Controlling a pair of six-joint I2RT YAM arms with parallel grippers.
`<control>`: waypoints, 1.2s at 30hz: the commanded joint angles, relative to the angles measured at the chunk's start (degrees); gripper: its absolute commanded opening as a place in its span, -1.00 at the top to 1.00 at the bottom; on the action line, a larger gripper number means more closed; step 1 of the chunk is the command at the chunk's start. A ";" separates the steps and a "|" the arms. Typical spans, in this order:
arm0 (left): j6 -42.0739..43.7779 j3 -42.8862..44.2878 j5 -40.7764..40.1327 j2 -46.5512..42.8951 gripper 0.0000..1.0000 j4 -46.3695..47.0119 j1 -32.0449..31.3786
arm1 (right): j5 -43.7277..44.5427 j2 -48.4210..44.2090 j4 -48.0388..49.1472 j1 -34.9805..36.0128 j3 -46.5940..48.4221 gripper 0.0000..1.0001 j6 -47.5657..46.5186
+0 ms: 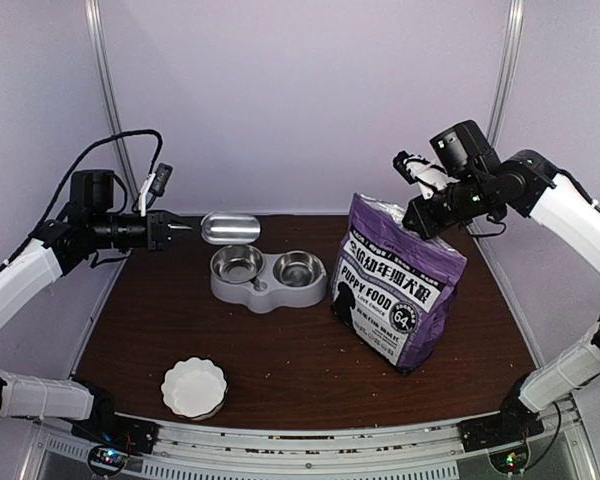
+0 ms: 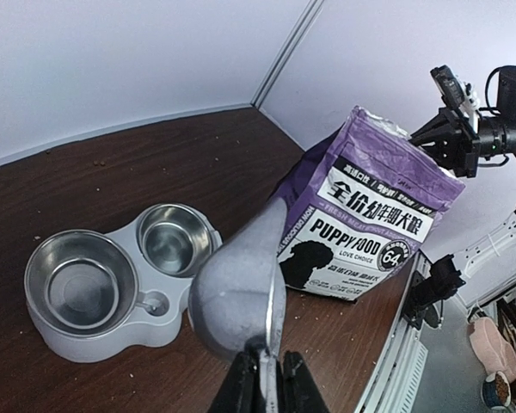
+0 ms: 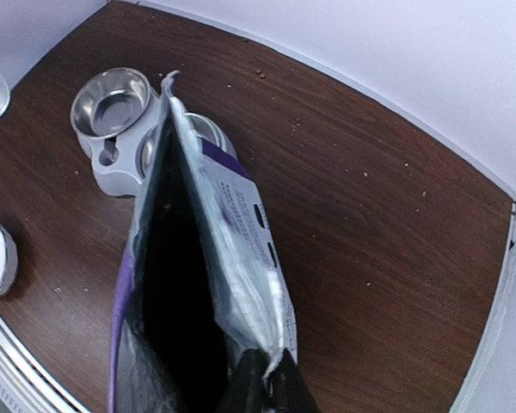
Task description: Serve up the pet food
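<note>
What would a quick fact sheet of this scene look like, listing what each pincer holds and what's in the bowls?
Left pincer: shut on handle of the metal scoop, held off the table
Right pincer: shut on top edge of the purple bag
Bag state: upright, mouth open
Twin-bowl feeder: both steel bowls empty
White dish: empty, near front
Pet food: none in view; bag's inside dark

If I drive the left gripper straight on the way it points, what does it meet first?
Likely the purple bag: the left gripper and its scoop aim at it, above the twin bowl. Depth is unclear.
</note>
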 commanded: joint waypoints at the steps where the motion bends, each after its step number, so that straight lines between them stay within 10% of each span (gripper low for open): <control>1: 0.99 -1.07 0.12 -0.01 1.00 3.03 0.97 | 1.19 1.01 -0.71 -2.68 1.13 1.00 0.92; 15: 1.14 -2.69 0.14 -2.37 1.00 3.22 2.51 | 6.57 -3.32 1.08 -16.58 14.11 1.00 4.06; 26: -1.05 -8.51 1.20 -2.99 1.00 7.98 2.59 | -8.56 -3.02 29.12 -0.38 -25.70 1.00 16.50; 36: -0.21 -10.85 -10.43 -5.20 1.00 5.53 -12.05 | -10.31 1.46 45.44 11.61 -33.07 1.00 25.57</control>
